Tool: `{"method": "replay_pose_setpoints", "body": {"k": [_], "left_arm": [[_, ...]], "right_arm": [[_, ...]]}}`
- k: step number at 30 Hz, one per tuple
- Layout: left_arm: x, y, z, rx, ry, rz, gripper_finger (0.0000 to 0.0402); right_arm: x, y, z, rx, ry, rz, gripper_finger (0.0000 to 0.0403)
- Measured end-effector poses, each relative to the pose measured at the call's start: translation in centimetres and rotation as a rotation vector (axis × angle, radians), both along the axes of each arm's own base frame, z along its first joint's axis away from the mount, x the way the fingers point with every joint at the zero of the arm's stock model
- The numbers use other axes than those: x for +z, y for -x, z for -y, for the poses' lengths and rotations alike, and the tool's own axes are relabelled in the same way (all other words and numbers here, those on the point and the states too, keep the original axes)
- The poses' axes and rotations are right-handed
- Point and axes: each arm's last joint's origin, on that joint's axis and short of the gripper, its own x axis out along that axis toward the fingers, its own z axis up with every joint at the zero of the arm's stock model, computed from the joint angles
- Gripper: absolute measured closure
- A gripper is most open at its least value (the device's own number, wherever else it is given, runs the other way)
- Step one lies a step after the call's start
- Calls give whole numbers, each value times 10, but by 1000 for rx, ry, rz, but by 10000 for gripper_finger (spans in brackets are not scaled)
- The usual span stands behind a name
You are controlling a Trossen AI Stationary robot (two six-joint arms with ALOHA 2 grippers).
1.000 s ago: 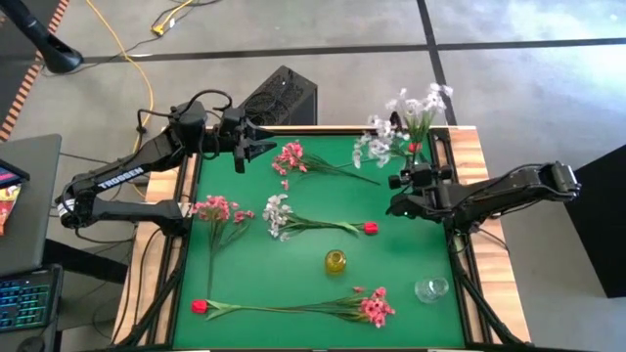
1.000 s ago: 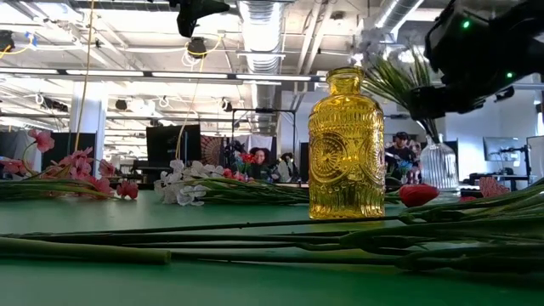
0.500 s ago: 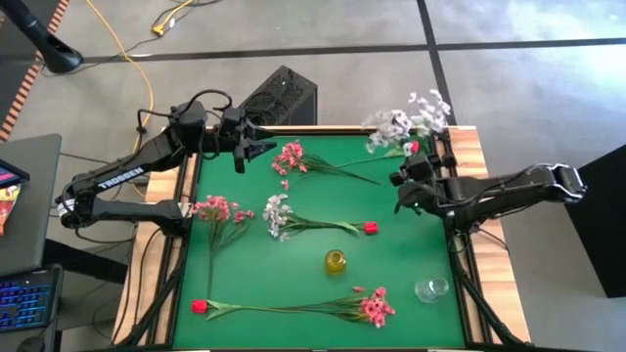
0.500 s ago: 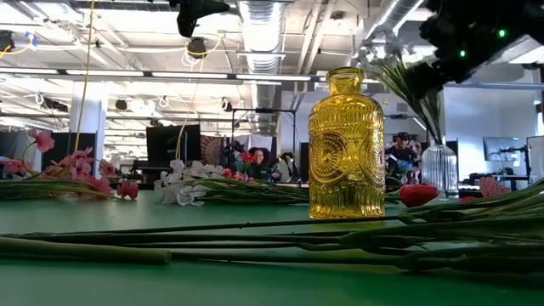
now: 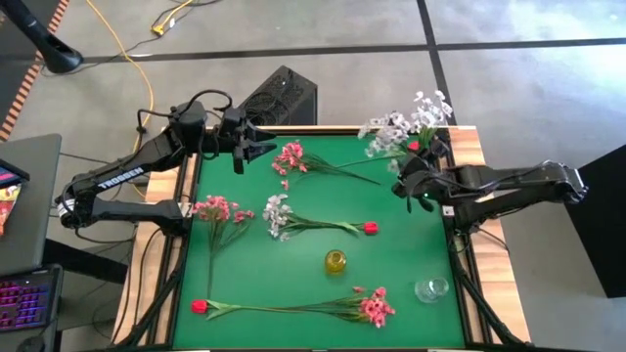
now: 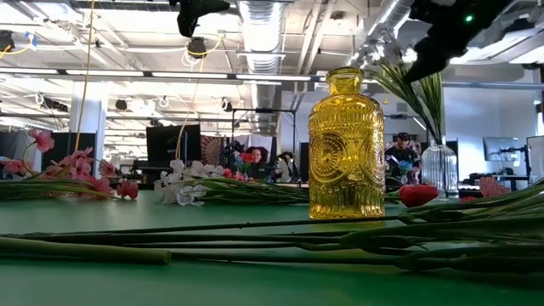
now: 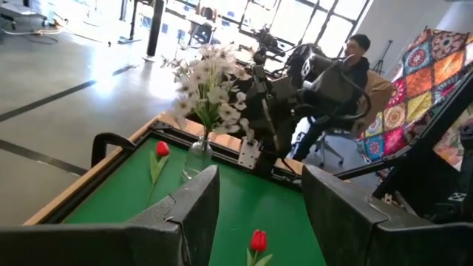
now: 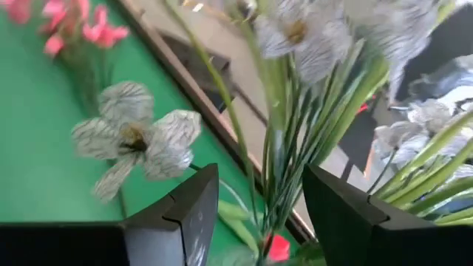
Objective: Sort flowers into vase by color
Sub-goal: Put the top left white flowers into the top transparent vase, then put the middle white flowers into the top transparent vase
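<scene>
The white flowers (image 5: 406,125) are seen just beyond the right gripper (image 5: 409,184), stems upright; its fingers are parted, nothing visibly held; the left gripper (image 5: 252,149) is well apart, also parted and empty.

Grey concrete floor (image 5: 509,88), yellow cable (image 5: 117,39), ceiling ducts (image 6: 259,34), patterned quilt (image 7: 414,96).

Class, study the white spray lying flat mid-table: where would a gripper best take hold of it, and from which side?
Grip the white spray on its bare green stem, just right of the blossoms, coming straight down from above; it lies flat and thin there.
</scene>
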Motion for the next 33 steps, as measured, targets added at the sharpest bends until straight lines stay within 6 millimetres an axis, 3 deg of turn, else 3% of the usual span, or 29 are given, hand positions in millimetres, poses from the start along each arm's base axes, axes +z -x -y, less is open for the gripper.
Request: {"method": "replay_pose_setpoints", "body": {"k": [8,20,26,33], "left_arm": [[0,0,0,-1,0,-1,221],[-22,-4,9,-55,44,-205,221],[-32,-17,19,-127,24,-265,221],[-49,-33,30,-185,11,-374,221]], "right_arm": [[14,6,-6,185,-237,-72,179],[26,-8,-26,397,-713,161,179],[18,-27,-47,493,-735,126,179],[6,-67,-65,579,-718,165,179]]}}
